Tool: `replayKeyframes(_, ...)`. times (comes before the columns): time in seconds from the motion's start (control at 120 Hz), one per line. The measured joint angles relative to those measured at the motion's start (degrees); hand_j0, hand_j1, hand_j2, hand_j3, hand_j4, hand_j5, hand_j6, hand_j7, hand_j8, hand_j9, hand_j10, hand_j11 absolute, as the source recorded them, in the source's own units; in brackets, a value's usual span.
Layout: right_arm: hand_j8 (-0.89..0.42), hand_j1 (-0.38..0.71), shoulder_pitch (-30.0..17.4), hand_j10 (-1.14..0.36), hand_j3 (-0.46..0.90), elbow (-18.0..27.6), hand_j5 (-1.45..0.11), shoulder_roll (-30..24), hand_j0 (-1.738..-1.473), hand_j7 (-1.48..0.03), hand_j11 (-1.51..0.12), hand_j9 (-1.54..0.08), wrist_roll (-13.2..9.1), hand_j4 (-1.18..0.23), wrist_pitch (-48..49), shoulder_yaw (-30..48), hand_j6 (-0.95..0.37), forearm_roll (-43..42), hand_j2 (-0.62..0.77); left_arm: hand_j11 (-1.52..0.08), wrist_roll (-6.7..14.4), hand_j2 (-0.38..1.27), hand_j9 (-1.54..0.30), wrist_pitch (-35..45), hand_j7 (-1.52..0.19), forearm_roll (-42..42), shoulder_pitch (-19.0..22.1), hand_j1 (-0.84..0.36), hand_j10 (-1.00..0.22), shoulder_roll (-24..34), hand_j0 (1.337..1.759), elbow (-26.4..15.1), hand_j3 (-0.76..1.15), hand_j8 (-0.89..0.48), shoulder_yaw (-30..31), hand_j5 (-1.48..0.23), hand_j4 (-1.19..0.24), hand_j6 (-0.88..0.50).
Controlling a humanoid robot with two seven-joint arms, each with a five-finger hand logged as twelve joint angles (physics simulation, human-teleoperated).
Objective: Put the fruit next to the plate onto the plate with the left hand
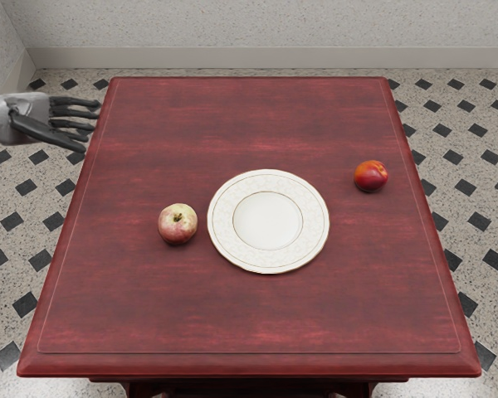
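The left hand [54,120] is seen at the picture's upper left, held just outside the left edge of the table [232,116] and over the tiled floor [17,191]. Its dark fingers [75,106] are stretched out and slightly spread toward the table, and nothing is grasped in them. Well apart from the hand, the apple [178,223] is set upright on the tabletop, stem dimple up, just beside the left rim of the plate [222,220] but not touching it. The white plate is placed near the table's middle, its well bare. A red-orange fruit [371,176] is found well apart to the plate's right, near the table's right edge
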Motion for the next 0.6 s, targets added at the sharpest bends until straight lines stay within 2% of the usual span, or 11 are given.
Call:
replayKeyframes(0.167,-0.04,-0.31,-0.04,-0.04,0.0,-0.14,-0.05,0.0,-1.658,-0.05,-0.05,-0.05,0.85,-0.04,-0.35,-0.08,-0.04,-0.14,-0.01,-0.32,0.0,0.05,-0.32,0.0,-0.32,-0.62,-0.14,0.05,-0.25,-0.16,1.658,0.04,0.0,-0.25,0.02,-0.32,-0.25,-0.25)
replayKeyframes(0.4,-0.04,-0.31,-0.05,-0.04,0.0,-0.15,-0.05,0.0,-1.658,-0.05,-0.05,-0.05,1.0,-0.04,-0.41,-0.11,-0.04,-0.09,-0.01,-0.32,0.27,0.05,-0.32,0.0,-0.32,-0.15,-2.45,0.05,-0.25,-1.88,1.658,-0.59,0.0,-0.25,0.3,-0.32,-0.25,-0.25)
replayKeyframes(0.45,-0.04,-0.31,-0.05,-0.04,0.0,-0.15,-0.05,0.0,-1.658,-0.05,-0.05,-0.05,1.01,-0.04,-0.41,-0.1,-0.04,-0.09,-0.01,-0.32,0.33,0.05,-0.32,0.0,-0.32,0.01,-3.09,0.05,-0.25,-2.05,1.658,-1.13,0.0,-0.25,0.36,-0.32,-0.25,-0.25)
replayKeyframes(0.533,-0.04,-0.31,-0.06,-0.04,0.0,-0.15,-0.05,0.0,-1.658,-0.05,-0.05,-0.05,1.02,-0.04,-0.39,-0.11,-0.04,-0.09,-0.01,-0.32,1.7,0.05,-0.32,0.0,-0.32,0.92,-4.16,0.05,-0.25,-4.09,1.658,-2.23,0.0,-0.25,0.66,-0.32,-0.25,-0.25)
replayKeyframes(0.6,-0.04,-0.31,-0.06,-0.04,0.0,-0.15,-0.05,0.0,-1.658,-0.05,-0.05,-0.05,1.02,-0.04,-0.39,-0.1,-0.04,-0.08,-0.01,-0.32,2.39,0.05,-0.32,0.0,-0.32,1.43,-7.5,0.05,-0.25,-1.81,1.658,-5.24,0.0,-0.25,2.33,-0.32,-0.25,-0.25)
